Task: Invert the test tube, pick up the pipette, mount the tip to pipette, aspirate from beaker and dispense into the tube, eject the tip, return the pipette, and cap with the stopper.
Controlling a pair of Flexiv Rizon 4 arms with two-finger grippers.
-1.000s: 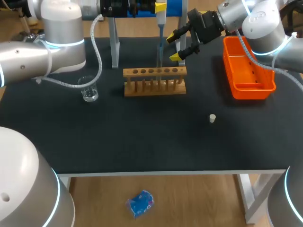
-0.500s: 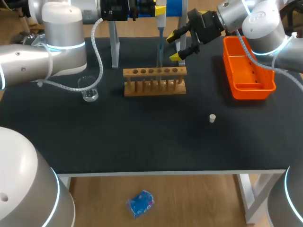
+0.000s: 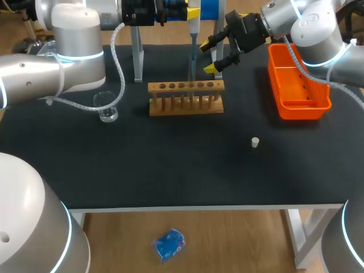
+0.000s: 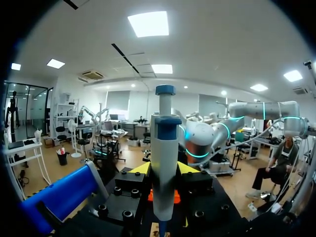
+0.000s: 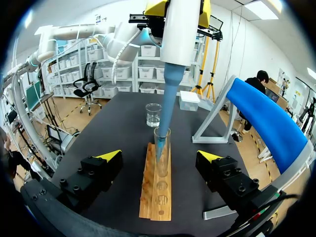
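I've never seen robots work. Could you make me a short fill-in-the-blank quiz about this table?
1. The left gripper is shut on the ____.
2. Its blue tip dips into the test tube, which stands in the ____ rack.
3. The white stopper lies on the black ____.
4. The right gripper is ____, holding nothing.
Missing words: pipette, wooden, table, open.

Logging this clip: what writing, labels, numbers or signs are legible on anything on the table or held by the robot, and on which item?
No text can be read in any view.
Pipette: no readable marking on its white body.
Beaker: any scale marks are too small to make out.
Wooden rack, orange bin, stopper: plain, no print visible.
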